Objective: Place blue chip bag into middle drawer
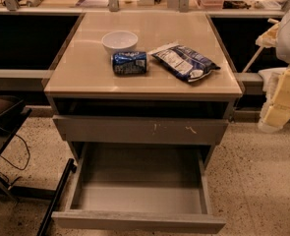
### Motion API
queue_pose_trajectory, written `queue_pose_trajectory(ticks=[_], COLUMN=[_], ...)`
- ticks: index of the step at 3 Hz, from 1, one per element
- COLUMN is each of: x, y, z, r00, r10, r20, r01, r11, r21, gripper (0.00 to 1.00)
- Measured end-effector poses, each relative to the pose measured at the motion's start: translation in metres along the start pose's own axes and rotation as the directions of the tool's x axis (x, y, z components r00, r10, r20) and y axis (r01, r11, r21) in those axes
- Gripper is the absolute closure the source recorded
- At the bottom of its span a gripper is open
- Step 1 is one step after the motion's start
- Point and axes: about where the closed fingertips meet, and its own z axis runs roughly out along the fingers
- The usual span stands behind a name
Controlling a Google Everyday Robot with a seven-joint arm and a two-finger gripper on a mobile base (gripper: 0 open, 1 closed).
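Observation:
The blue chip bag (185,61) lies flat on the right half of the beige cabinet top (85,73), dark blue foil with white printed panels. The middle drawer (139,196) is pulled out wide below, with a smooth grey inside and nothing in it. My gripper (278,106) is at the right edge of the camera view, beside the cabinet's right front corner, to the right of the bag and lower. It is apart from the bag and holds nothing that I can see.
A blue soda can (129,63) lies on its side left of the bag. A white bowl (119,41) stands behind the can. A shut grey drawer front with pale scratch marks (140,130) sits above the open drawer. A dark stand (2,127) is at the left.

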Motion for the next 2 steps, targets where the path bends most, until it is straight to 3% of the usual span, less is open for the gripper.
queue_pose_trajectory(ticks=[1, 2], x=[0.000, -0.017], y=[0.000, -0.022], z=[0.000, 0.002], r00=[1.000, 0.999], r10=[0.000, -0.040], r20=[0.000, 0.032], r01=[0.000, 0.039], r11=[1.0000, 0.9992], r21=[0.000, 0.012], gripper=[0.00, 0.00])
